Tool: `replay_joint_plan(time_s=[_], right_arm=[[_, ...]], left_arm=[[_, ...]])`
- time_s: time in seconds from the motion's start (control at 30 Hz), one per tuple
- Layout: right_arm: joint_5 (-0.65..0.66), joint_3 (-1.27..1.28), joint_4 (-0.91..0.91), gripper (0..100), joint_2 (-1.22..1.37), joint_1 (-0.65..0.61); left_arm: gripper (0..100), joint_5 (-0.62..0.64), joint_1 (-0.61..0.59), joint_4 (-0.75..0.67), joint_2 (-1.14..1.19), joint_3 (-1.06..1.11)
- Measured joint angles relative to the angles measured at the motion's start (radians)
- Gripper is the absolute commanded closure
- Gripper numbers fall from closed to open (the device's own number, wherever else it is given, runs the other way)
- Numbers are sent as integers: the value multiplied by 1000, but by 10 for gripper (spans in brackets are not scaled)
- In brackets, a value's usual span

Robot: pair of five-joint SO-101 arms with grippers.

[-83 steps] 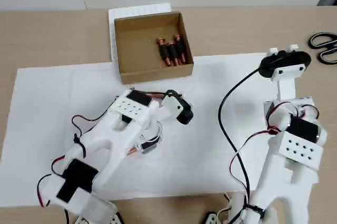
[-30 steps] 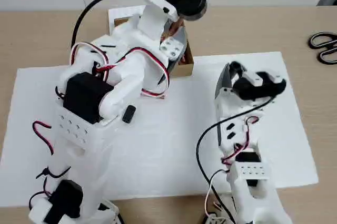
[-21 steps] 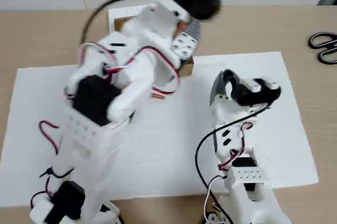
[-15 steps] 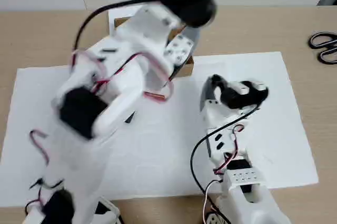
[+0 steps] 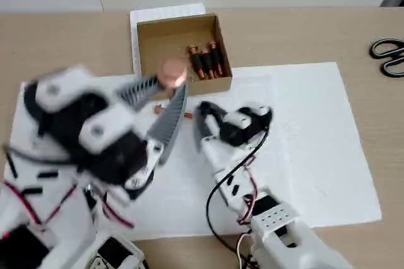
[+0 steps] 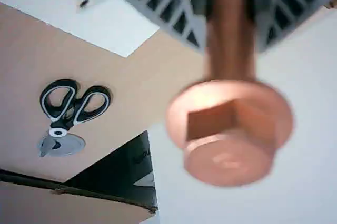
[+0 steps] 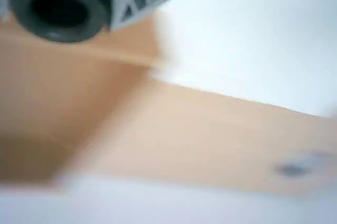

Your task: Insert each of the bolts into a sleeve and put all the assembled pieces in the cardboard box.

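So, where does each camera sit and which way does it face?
High view: fixed overhead, looking down on the left gripper, right gripper and brown cardboard box.
Left wrist view: on the left wrist, looking along that gripper at its copper hex-head bolt.
Right wrist view: on the right wrist, looking past that gripper and its black tubular sleeve.
Shared by high and left wrist: bolt, black-handled scissors.

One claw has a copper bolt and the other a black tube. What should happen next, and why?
Probably bring the two together. The left gripper grips the bolt by its shank, and the right gripper seems to hold the sleeve with its open end showing. They are apart, so lining the bolt up with that hole looks like the next small move.
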Motion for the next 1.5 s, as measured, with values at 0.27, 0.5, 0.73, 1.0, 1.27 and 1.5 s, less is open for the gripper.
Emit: replay_joint_plan(time_s=[0.27, 0.5, 0.73, 1.0, 1.27, 1.5], right_arm=[[-2, 97, -230, 995, -8, -25], [6, 98, -222, 995, -68, -158], [-83, 101, 41, 995, -232, -258], [-86, 123, 523, 995, -646, -296], [-25, 114, 934, 995, -988, -370], [-2, 110, 924, 995, -1019, -367]], left_arm=[[991, 41, -2, -106, -258, 370], [991, 46, -2, -157, -275, 512], [991, 44, -95, -97, -370, 519], [991, 44, -140, -34, -505, 595], [991, 63, -140, -69, -508, 666], [991, 84, -140, -69, -516, 690]])
